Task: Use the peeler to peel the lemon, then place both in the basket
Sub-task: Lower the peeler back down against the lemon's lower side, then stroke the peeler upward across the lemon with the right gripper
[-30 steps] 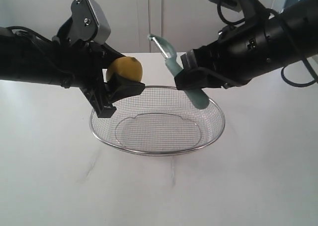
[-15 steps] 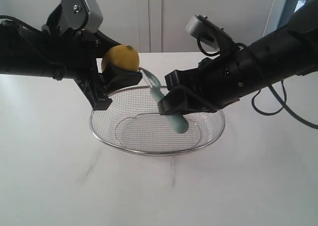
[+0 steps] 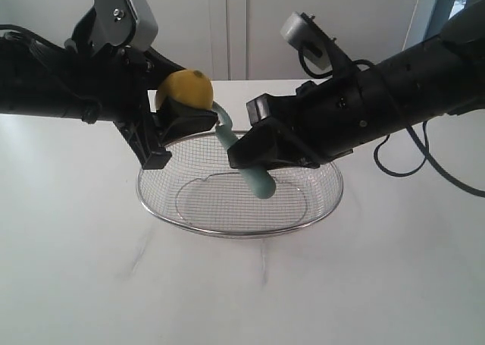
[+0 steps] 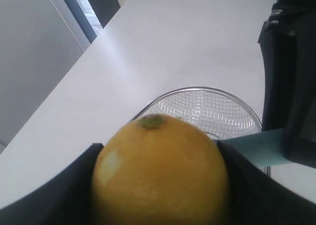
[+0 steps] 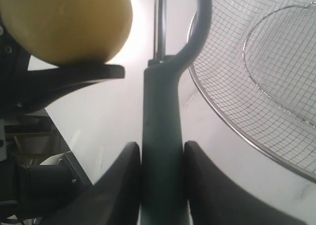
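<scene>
My left gripper (image 3: pixel 176 121) is shut on the yellow lemon (image 3: pixel 186 90), holding it in the air above the far left rim of the wire basket (image 3: pixel 303 214). In the left wrist view the lemon (image 4: pixel 160 170) fills the space between both dark fingers, stem nub up. My right gripper (image 3: pixel 254 144) is shut on the teal handle of the peeler (image 3: pixel 256 180). The peeler's curved head (image 3: pixel 225 120) reaches up beside the lemon's right side. In the right wrist view the peeler handle (image 5: pixel 162 136) runs between the fingers (image 5: pixel 121 175), with the lemon (image 5: pixel 66 24) just past the blade; contact cannot be told.
The basket (image 5: pixel 256 76) sits on a white table (image 3: pixel 76 269) with nothing in it. Both black arms cross over the basket's far half. A pale wall with cabinet panels stands behind the table.
The right arm swung down and left, bringing the peeler head from high right of the lemon to right beside it. The left gripper lifted the lemon slightly, then held still.
</scene>
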Action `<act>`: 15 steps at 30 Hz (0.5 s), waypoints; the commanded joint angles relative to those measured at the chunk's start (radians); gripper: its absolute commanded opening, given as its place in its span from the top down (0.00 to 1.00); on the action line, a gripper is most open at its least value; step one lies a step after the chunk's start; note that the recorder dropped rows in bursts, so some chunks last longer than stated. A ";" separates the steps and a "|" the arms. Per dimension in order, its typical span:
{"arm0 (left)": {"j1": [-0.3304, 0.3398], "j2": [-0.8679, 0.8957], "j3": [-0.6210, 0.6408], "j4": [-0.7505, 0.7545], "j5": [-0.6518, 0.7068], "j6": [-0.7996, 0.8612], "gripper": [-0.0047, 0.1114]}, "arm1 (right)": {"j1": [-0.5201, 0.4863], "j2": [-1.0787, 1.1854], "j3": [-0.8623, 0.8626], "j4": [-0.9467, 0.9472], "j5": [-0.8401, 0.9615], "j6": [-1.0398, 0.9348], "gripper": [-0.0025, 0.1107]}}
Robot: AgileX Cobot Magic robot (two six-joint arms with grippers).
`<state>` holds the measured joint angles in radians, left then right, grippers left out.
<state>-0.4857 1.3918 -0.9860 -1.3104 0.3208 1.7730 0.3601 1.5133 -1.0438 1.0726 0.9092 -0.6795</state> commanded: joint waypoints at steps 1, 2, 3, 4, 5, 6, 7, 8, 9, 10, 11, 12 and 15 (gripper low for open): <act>-0.004 -0.005 -0.002 -0.019 0.024 -0.008 0.96 | 0.000 -0.001 0.001 0.021 0.004 -0.013 0.98; -0.004 -0.005 -0.002 -0.019 0.024 -0.008 0.96 | 0.000 -0.001 0.001 0.026 0.004 -0.013 0.98; -0.004 -0.005 -0.002 -0.019 0.024 -0.008 0.96 | 0.000 -0.001 0.001 0.028 0.004 -0.013 0.98; -0.004 -0.005 -0.002 -0.019 0.023 -0.012 0.96 | 0.000 -0.001 0.001 0.029 0.004 -0.013 0.98; -0.004 -0.005 -0.002 -0.019 0.023 -0.016 0.96 | 0.000 -0.001 0.001 0.030 0.004 -0.013 0.98; -0.004 -0.005 -0.002 -0.019 0.023 -0.016 0.96 | 0.000 -0.001 0.001 0.030 0.004 -0.013 0.98; -0.004 -0.005 -0.002 -0.019 0.023 -0.016 0.96 | 0.000 -0.001 0.001 0.029 0.002 -0.013 0.98; -0.004 -0.005 -0.002 -0.019 0.023 -0.016 0.96 | 0.000 -0.001 0.001 0.031 0.002 -0.013 0.98; -0.004 -0.005 -0.002 -0.019 0.023 -0.016 0.96 | 0.000 -0.001 0.001 0.033 0.002 -0.013 0.98; -0.004 -0.005 -0.002 -0.019 0.023 -0.016 0.96 | 0.000 -0.001 0.001 0.033 0.002 -0.013 0.98; -0.004 -0.005 -0.002 -0.019 0.023 -0.016 0.96 | 0.000 -0.001 -0.001 0.032 0.002 -0.013 0.98; -0.004 -0.005 -0.002 -0.019 0.023 -0.016 0.96 | 0.000 -0.003 -0.001 0.032 0.002 -0.013 0.98; -0.004 -0.005 -0.002 -0.019 0.023 -0.016 0.96 | 0.000 -0.013 -0.001 0.032 0.002 -0.013 0.98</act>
<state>-0.4857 1.3918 -0.9860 -1.3104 0.3241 1.7669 0.3601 1.5133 -1.0438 1.0892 0.9092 -0.6795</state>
